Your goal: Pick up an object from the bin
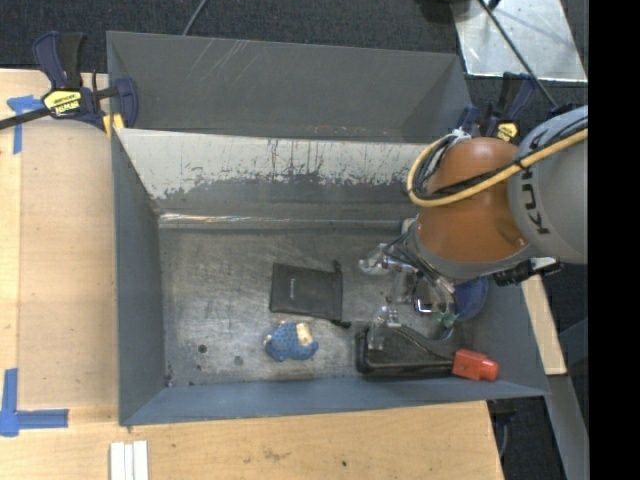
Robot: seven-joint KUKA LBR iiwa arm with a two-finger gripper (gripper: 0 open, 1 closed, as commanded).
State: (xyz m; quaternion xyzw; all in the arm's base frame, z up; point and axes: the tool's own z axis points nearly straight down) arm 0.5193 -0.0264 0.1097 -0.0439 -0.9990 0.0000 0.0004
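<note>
The arm's gripper (381, 289) is pictured low over the right half of the grey metal bin (215, 278). Its fingers (384, 316) are set apart and nothing is held between them, only bare floor.

Two things are within closest reach. A long black object (400, 356) with an orange-red end (475, 365) is laid along the front wall, and its left end is just beneath the lower finger. A flat black square (305, 291) is spread on the floor just to the gripper's left.

For a clean pick, one of these is probably best centred under the gripper and straddled across its narrow side. The fingers would be taken right down to the floor before being closed.

The long black object is pressed close to the front wall, so little room is judged to be left for a finger there. The flat square is so low that its edges may be missed. A small blue and yellow lump (291, 342), set apart on open floor, is thought the easier catch. A blue thing (472, 296) is half hidden under the arm's orange cover (470, 203) by the right wall.
</note>
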